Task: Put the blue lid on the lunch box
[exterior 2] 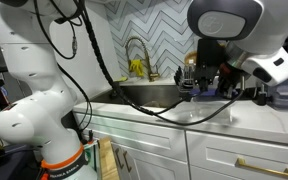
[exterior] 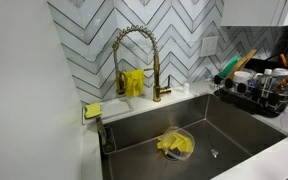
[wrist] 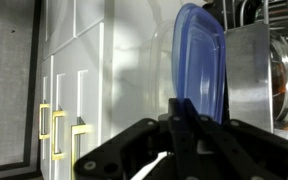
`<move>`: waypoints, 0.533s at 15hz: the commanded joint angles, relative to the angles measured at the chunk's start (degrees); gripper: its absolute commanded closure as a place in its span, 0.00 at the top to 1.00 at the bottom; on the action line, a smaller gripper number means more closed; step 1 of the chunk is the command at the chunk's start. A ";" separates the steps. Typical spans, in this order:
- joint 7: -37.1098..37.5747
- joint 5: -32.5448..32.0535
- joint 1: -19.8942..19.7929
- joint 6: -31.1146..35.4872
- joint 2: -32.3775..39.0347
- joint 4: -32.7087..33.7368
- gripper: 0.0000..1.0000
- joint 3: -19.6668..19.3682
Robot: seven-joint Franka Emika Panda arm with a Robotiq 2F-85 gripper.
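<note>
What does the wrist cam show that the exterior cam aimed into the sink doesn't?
Only wrist: the gripper, apparently shut on the lower edge of the lid, which stands on edge, and white cabinet doors with gold handles.
Only that exterior view: the gold faucet, the sink with a clear container holding something yellow, and a yellow sponge on the sink's corner. No lid or gripper shows there.
Both: the rack with dishes, seen at the right edge of the wrist view.

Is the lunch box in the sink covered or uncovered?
Uncovered: the lunch box shows yellow contents; the blue lid is in the gripper.
</note>
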 commanded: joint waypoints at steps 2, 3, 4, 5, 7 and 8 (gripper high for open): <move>-0.96 0.72 1.75 3.14 -1.71 -3.86 0.02 -0.88; -0.86 0.56 1.95 4.24 -1.55 -4.08 0.02 -0.87; -0.82 0.46 2.20 6.31 -1.38 -4.42 0.02 -0.85; -0.77 1.14 2.30 7.74 -1.23 -4.61 0.02 -0.80; -1.07 1.86 2.53 9.57 -1.33 -5.09 0.02 -0.63; -1.33 1.98 2.68 10.17 -1.42 -5.39 0.02 -0.56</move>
